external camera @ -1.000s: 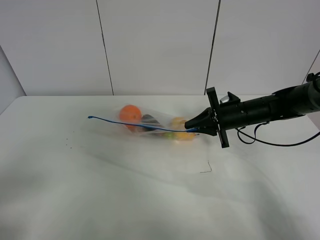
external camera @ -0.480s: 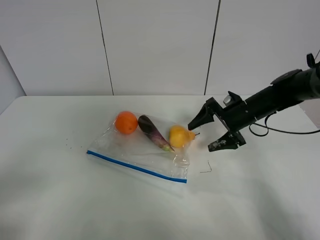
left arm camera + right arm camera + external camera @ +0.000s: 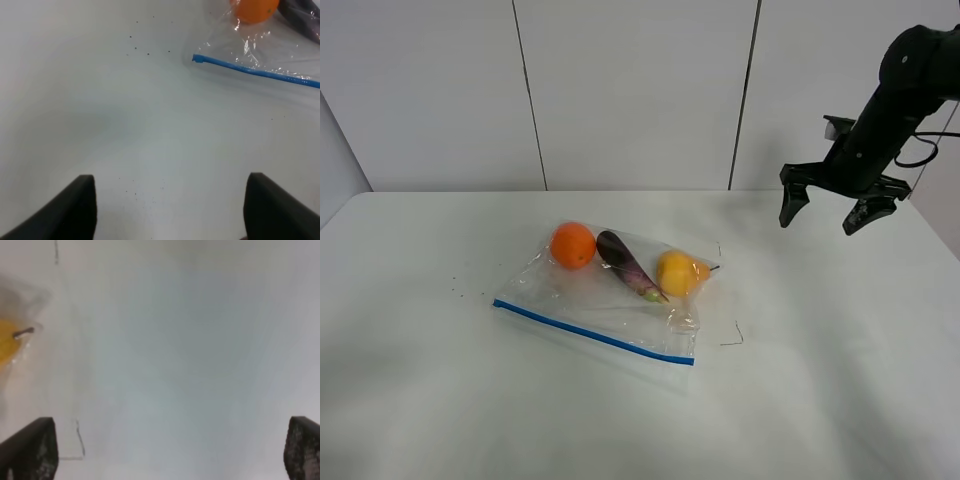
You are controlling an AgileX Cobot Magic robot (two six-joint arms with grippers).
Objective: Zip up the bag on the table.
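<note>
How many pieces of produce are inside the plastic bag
3, in a row inside the bag: an orange at the left end, an eggplant in the middle, a yellow fruit at the right. None looks hidden.

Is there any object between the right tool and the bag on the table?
Nothing visible. The right tool hangs open above the table, off to the bag's right, with only bare white tabletop between them.
</note>
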